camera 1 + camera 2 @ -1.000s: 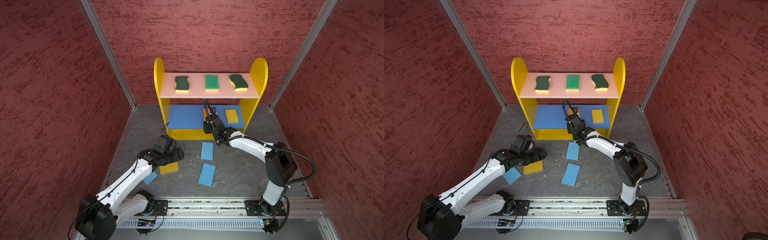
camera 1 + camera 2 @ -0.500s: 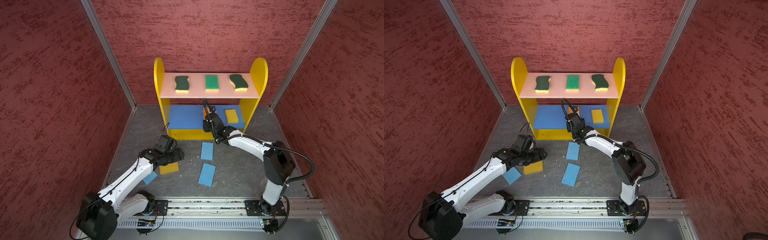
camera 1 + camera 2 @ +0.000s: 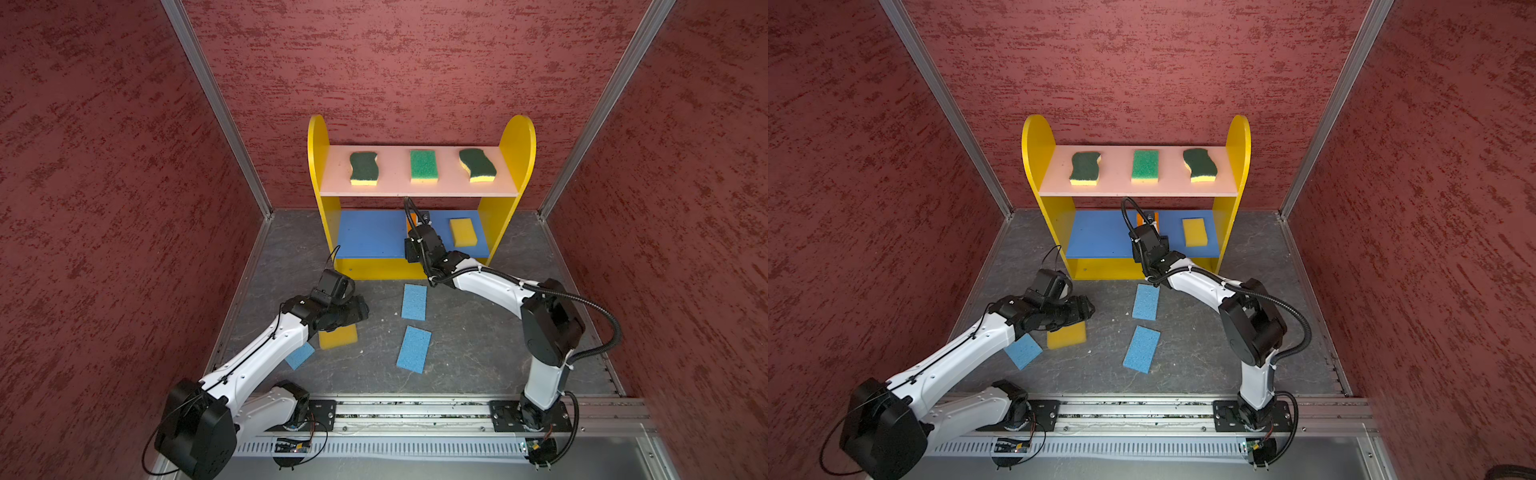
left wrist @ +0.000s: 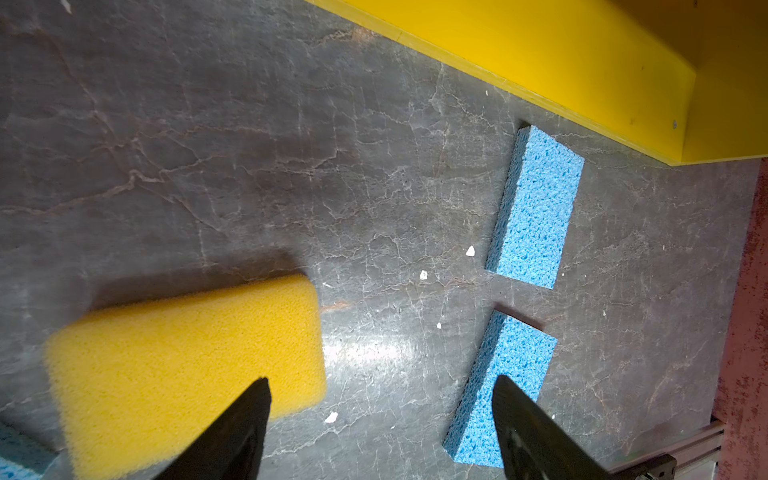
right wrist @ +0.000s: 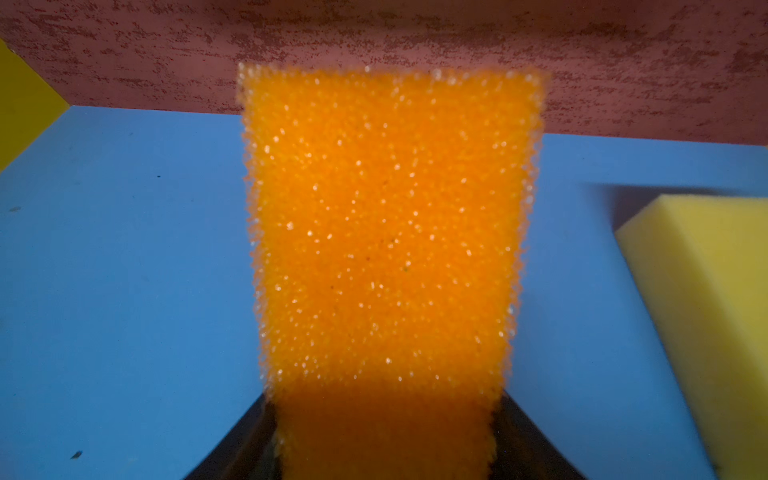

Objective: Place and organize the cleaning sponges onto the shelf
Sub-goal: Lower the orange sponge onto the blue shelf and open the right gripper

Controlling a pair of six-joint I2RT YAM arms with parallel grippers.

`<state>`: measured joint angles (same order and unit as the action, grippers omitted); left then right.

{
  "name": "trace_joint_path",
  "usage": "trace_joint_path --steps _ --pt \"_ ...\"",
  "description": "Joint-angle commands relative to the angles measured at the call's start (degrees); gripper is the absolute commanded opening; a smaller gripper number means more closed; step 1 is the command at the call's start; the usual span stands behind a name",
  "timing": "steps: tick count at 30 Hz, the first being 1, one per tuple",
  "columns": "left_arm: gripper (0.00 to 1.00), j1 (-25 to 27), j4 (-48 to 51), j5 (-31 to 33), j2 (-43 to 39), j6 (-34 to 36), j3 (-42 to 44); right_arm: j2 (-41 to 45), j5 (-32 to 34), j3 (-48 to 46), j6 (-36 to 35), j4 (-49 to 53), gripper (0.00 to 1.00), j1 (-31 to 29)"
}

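Your right hand pinches the orange sponge by its near end, over the blue middle board of the shelf, left of the shelved yellow sponge. The foam looks light and squashy, so grip gently across its width. Your left hand gapes wide and empty above the loose yellow sponge on the tabletop. No labels or writing are readable.

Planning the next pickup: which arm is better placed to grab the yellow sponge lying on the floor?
Left. The left gripper hovers open, close by the yellow sponge on the floor; the right gripper is busy holding the orange sponge over the shelf's blue board.
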<state>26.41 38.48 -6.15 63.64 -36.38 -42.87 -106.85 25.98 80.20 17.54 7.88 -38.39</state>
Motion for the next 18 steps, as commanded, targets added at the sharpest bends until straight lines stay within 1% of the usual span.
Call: trace_joint_path --steps 1,7,14,18 --pt "0.84 -0.40 -1.97 -0.48 0.35 1.04 -1.39 -1.49 1.27 1.84 1.32 0.02 0.67 0.99" --pt "0.84 -0.35 -2.41 -0.63 0.78 1.05 -1.32 -2.35 1.27 2.71 2.36 0.63 0.69 1.40" --pt "0.84 -0.34 -2.70 -0.67 1.49 0.88 -1.44 -2.46 1.16 3.45 2.30 1.76 0.74 1.39" --pt "0.84 -0.43 -2.86 -0.77 1.67 0.90 -1.51 -2.48 1.14 3.51 2.32 1.83 0.75 1.39"
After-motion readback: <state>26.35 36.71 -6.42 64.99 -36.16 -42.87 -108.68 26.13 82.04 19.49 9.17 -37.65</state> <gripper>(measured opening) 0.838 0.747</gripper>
